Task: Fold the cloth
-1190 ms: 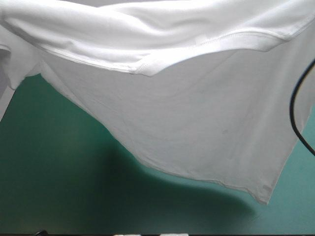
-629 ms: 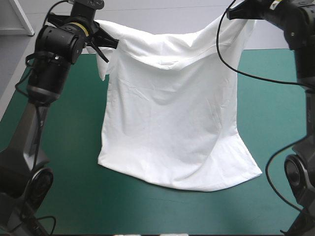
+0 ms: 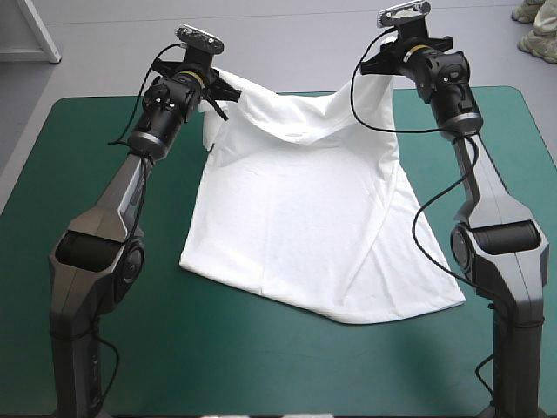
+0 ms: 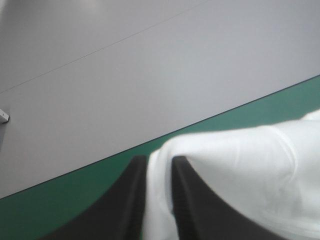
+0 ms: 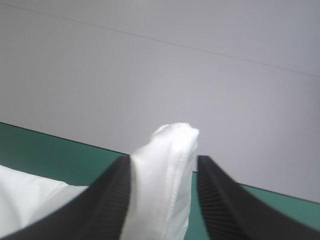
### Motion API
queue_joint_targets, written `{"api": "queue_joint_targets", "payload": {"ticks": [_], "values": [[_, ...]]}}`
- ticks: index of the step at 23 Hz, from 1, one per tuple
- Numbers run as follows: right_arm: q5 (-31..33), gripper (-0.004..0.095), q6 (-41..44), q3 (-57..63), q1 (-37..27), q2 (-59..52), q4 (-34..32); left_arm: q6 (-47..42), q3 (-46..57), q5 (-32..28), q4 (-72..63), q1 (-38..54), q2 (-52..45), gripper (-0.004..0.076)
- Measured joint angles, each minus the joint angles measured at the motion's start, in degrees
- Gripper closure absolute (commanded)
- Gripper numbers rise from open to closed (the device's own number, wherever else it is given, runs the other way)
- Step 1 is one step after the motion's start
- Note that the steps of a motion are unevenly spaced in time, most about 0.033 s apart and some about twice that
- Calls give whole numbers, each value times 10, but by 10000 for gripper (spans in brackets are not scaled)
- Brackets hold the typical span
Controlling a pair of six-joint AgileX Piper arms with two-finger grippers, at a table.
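T-shirt (image 3: 305,209) held up by both claws at far side of surface (image 3: 78,148), toward 12 o'clock. Lower part drapes onto teal-green cover, hem corner trailing to 5 o'clock. At 11 o'clock, left claw (image 3: 228,87) all but closed, thin fold of cloth pinched between black fingers (image 4: 125,200). At 1 o'clock, right claw (image 3: 372,63) clamped on thicker bunched fold. Corners gripped probably shoulders, hard to confirm.

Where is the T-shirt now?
In the high view the T-shirt drapes over the middle of the table, its top held up near the far edge by the left gripper and right gripper.
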Motion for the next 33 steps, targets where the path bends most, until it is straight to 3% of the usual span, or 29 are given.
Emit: {"api": "queue_joint_targets", "payload": {"ticks": [1,3,7,10,16,17,20,22,28,33], "values": [[-1,119,14,0,0,6,-4,-10,0,-12,0,5,6,169],[3,131,41,1,0,9,-22,-17,0,-17,1,16,15,104],[36,172,73,1,0,-5,-61,-17,-3,-1,27,23,16,116],[113,214,73,1,0,-25,-72,-11,-15,74,37,22,10,130],[315,333,53,0,0,-76,-75,43,-38,294,33,21,-37,230],[341,346,55,9,0,-88,-72,63,-40,353,22,21,-54,247],[353,374,44,71,0,-132,-24,79,-26,393,-10,21,-88,262],[353,378,40,155,0,-183,3,79,15,394,-42,21,-124,262],[349,378,33,498,0,-388,-2,82,254,394,-122,21,-296,262],[333,378,32,633,0,-506,7,82,456,394,-134,21,-369,262]]}}
